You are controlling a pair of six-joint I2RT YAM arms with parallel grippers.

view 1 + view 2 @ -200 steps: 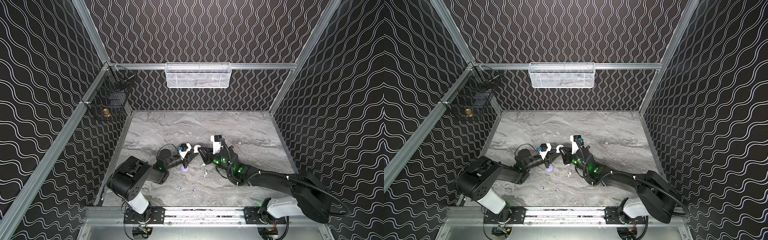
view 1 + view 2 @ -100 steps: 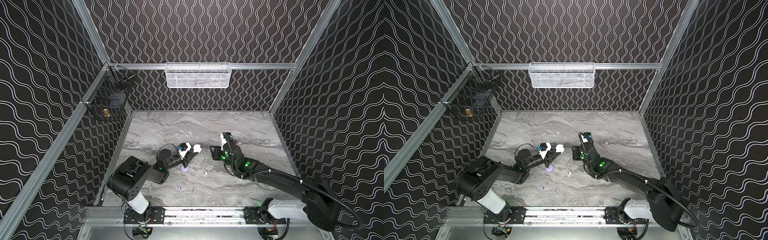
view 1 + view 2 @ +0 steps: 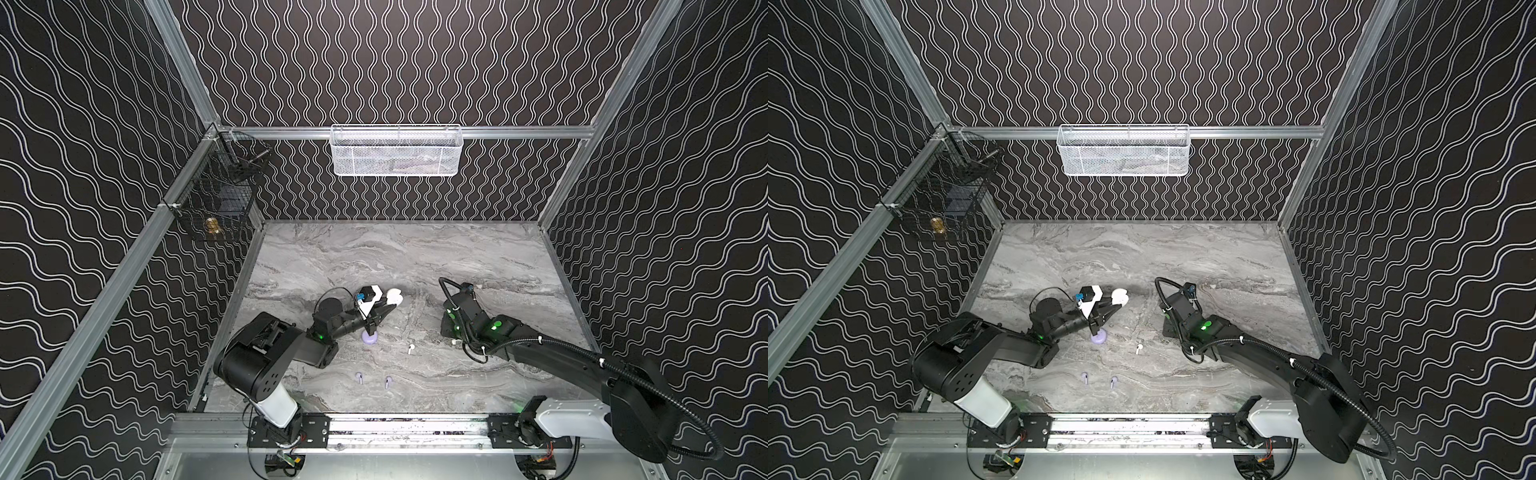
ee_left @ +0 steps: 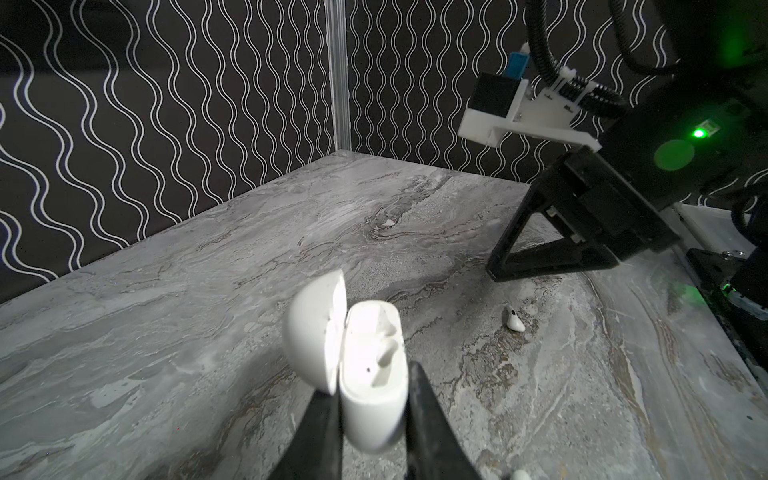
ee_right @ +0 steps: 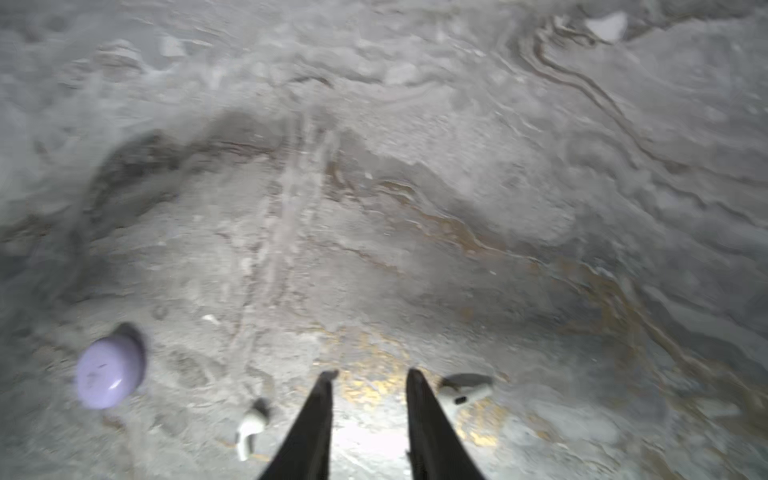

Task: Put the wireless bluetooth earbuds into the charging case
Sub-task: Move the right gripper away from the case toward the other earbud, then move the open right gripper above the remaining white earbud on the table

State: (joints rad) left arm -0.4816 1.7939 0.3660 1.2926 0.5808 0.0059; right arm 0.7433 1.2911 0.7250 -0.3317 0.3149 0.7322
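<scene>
Looking down in both top views, I see my left gripper [image 3: 390, 306] clamped on the white rounded plastic charging case [image 3: 394, 297]. It holds the case above the grey marbled tabletop [image 3: 415, 257] with the lid swung open. The lavender round plastic case [image 3: 370, 337] sits closed on the table just under that arm's wrist. One white stemmed earbud [image 3: 410, 348] lies near it, and a second white earbud [image 3: 454, 342] lies right beside my right gripper [image 3: 448, 332], which points down at the table. A pale lavender stemmed earbud [image 3: 359, 377] and another lavender earbud [image 3: 388, 381] lie close together nearer the front rail [image 3: 407, 426].

On the left wrist camera, both black fingers [image 4: 428, 415] press the sides of the white case [image 4: 372, 374]. Its lid [image 4: 316, 332] stands open and the moulded wells face the lens. A white earbud [image 4: 514, 321] lies on the table beyond, below the right gripper's dark fingers [image 4: 540, 257].

The right wrist picture is blurred. My right gripper [image 5: 370, 374] has its jaws apart with only tabletop between them. One white earbud [image 5: 465, 392] lies just beside a finger, the other [image 5: 251, 428] on the far side, and the lavender case [image 5: 110, 372] further off.
</scene>
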